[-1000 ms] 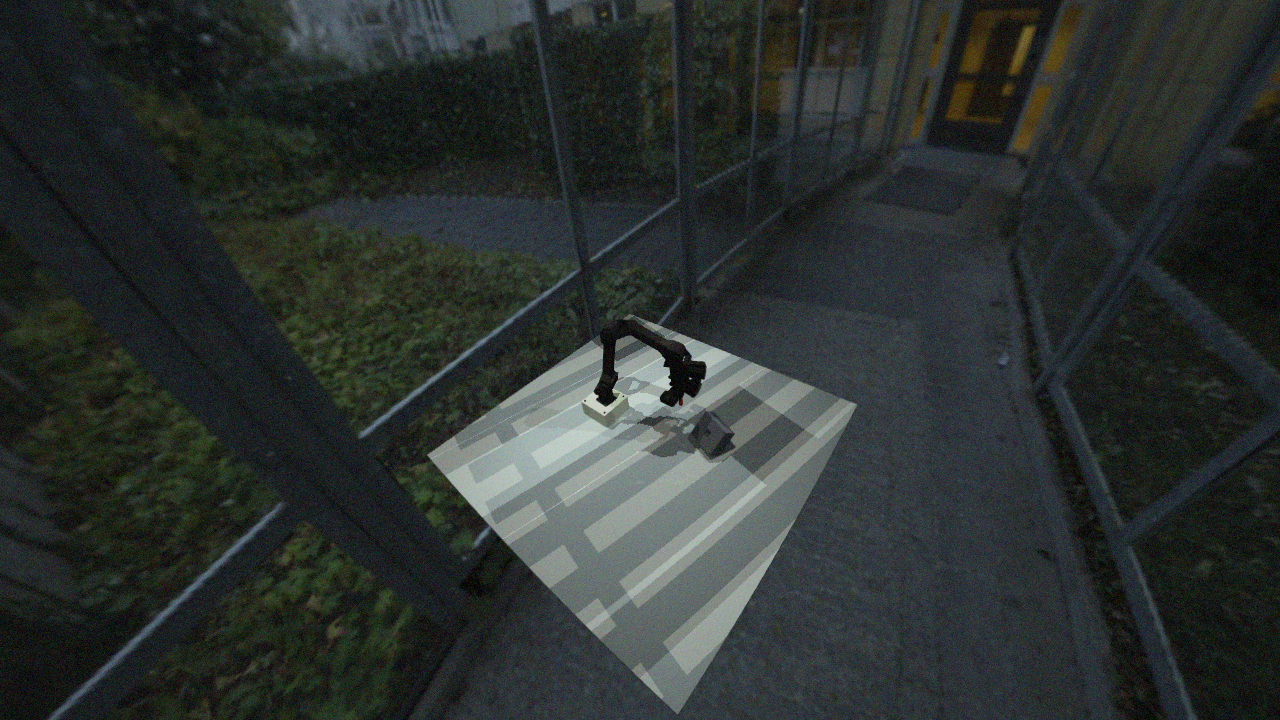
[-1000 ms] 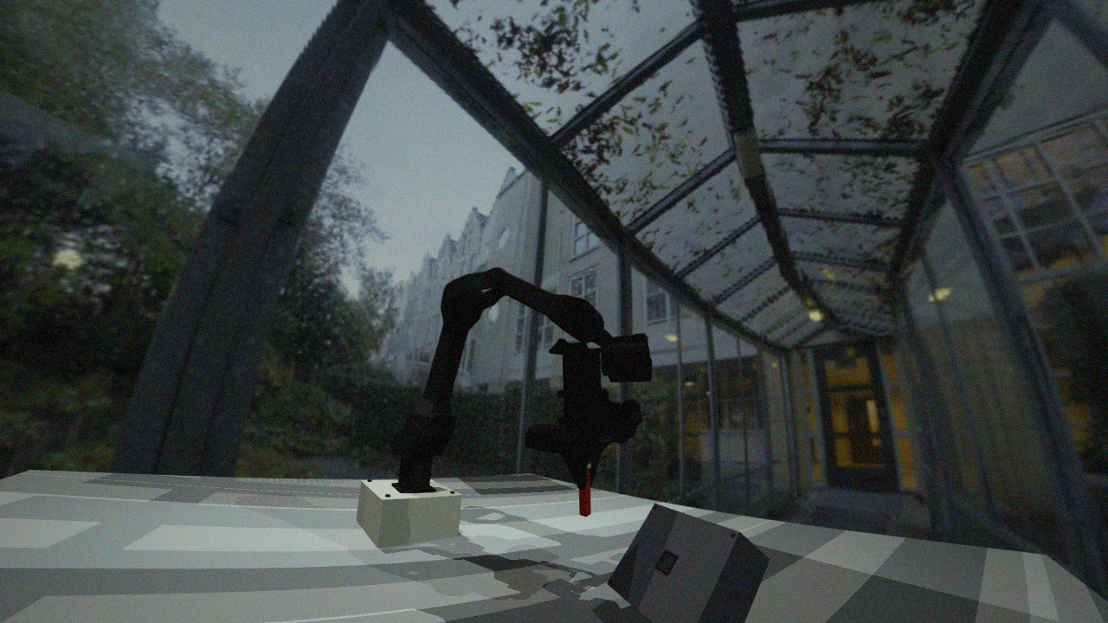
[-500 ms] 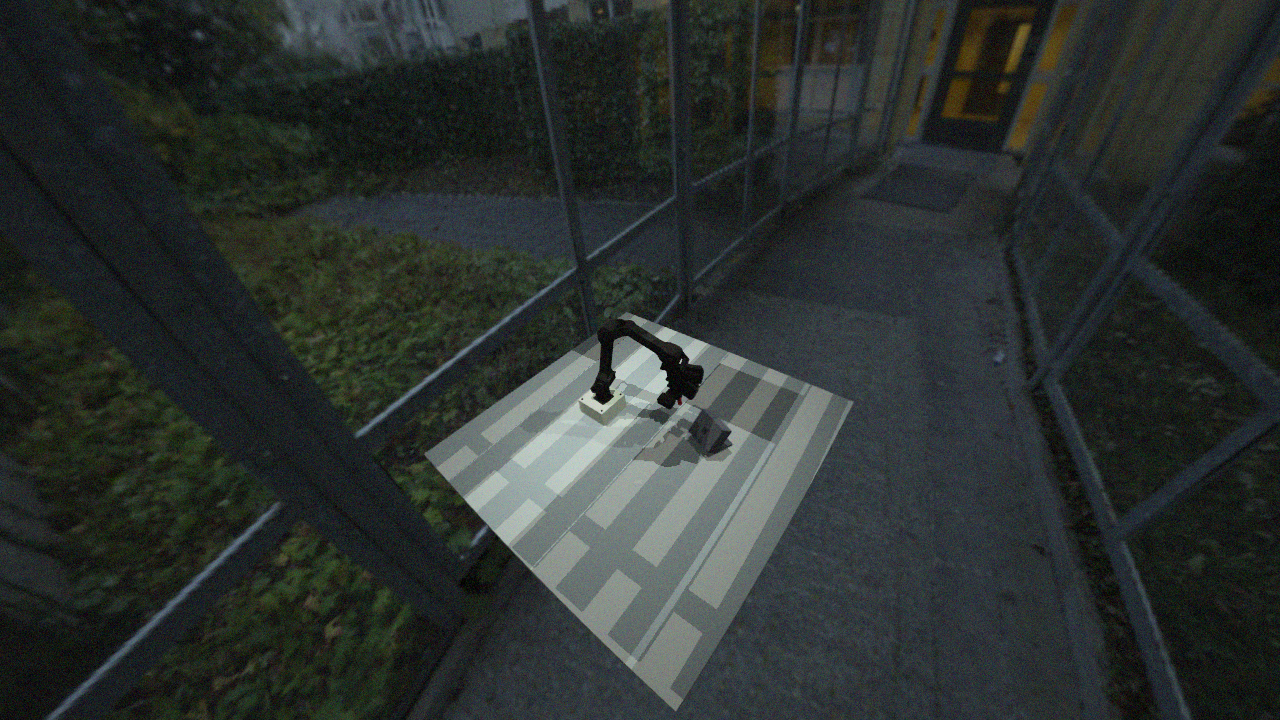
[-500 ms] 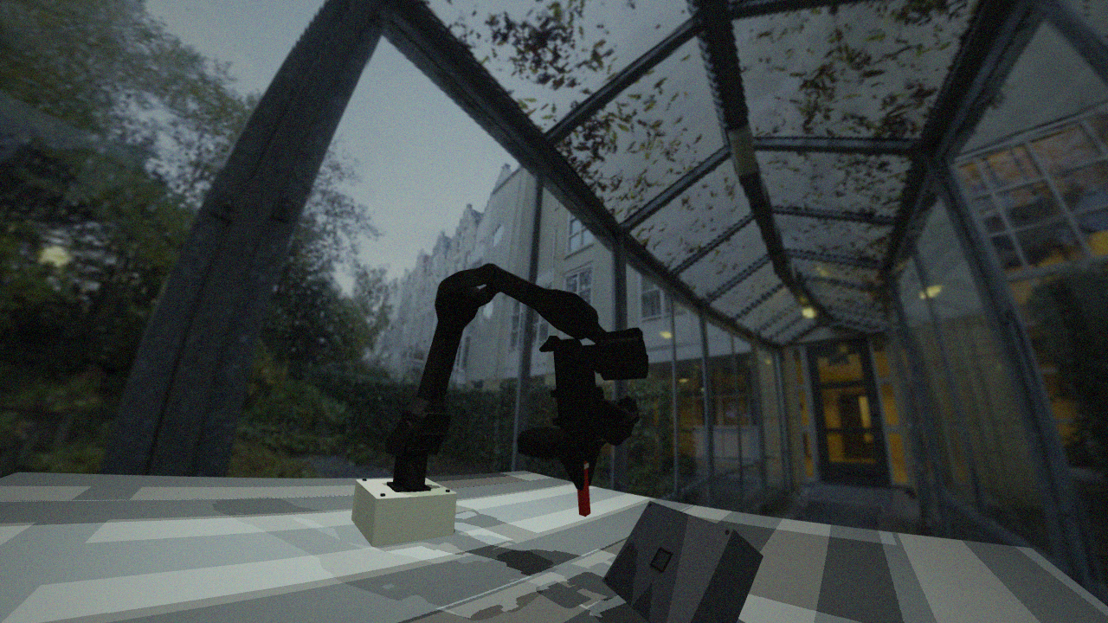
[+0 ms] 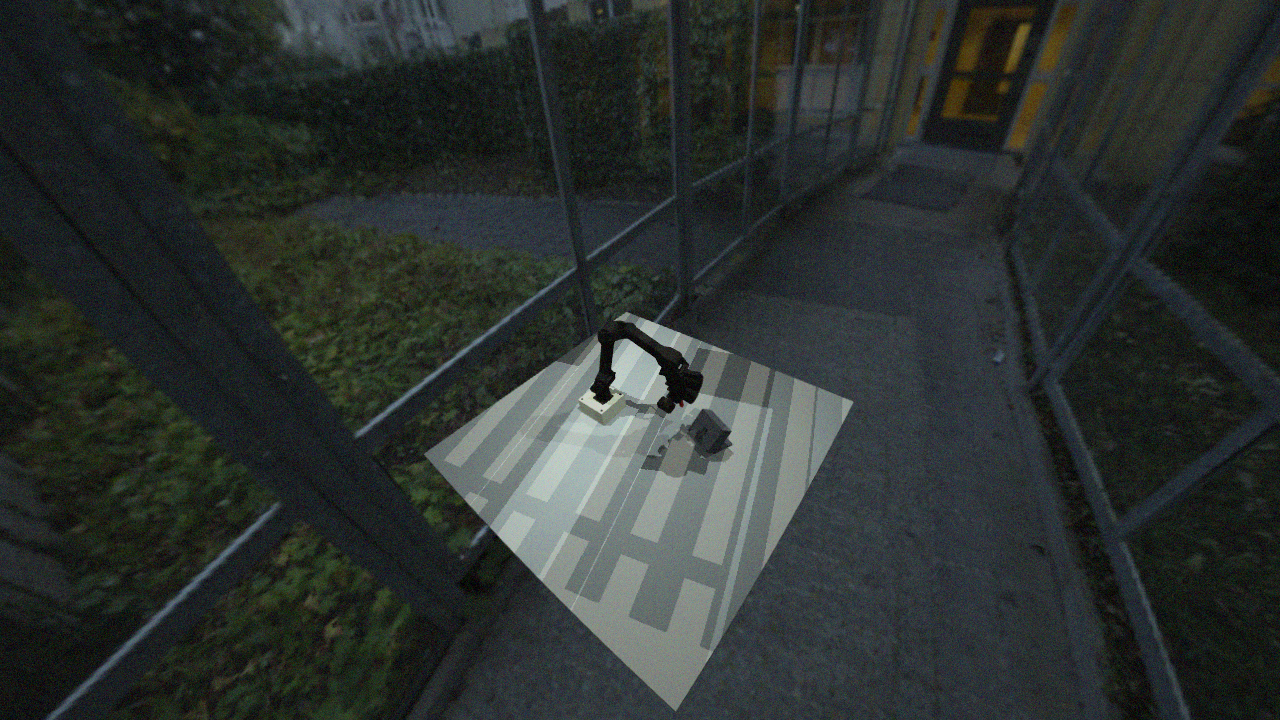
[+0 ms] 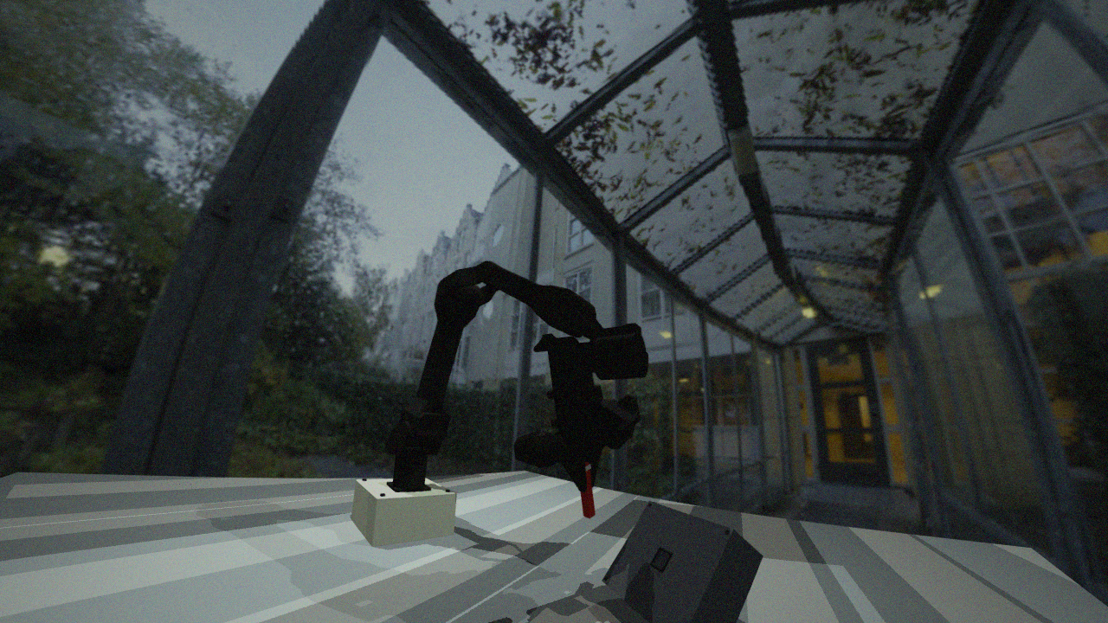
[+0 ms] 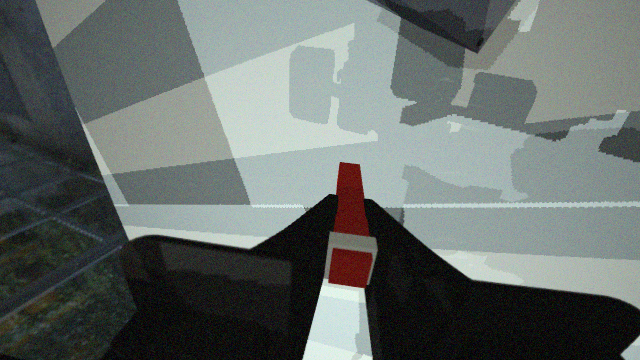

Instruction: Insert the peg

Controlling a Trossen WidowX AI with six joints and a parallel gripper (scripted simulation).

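One Arm, One Peg, One Panel, One Hole

Counted up, there is one robot arm (image 5: pixel 637 338) (image 6: pixel 534 300) — a single black one — with one gripper (image 5: pixel 678 402) (image 6: pixel 586 472) (image 7: pixel 349 205) at its end, and that gripper has two fingers. There is one pale base block (image 5: pixel 601 410) (image 6: pixel 410 520) and one table (image 5: pixel 617 501) (image 6: pixel 232 557) (image 7: pixel 270 115). Of pegs there is one, red (image 5: pixel 681 403) (image 6: pixel 588 499) (image 7: pixel 351 210). Sloped panels number one (image 5: pixel 709 431) (image 6: pixel 678 554) (image 7: pixel 465 25) — and its face shows one hole (image 6: pixel 660 559).
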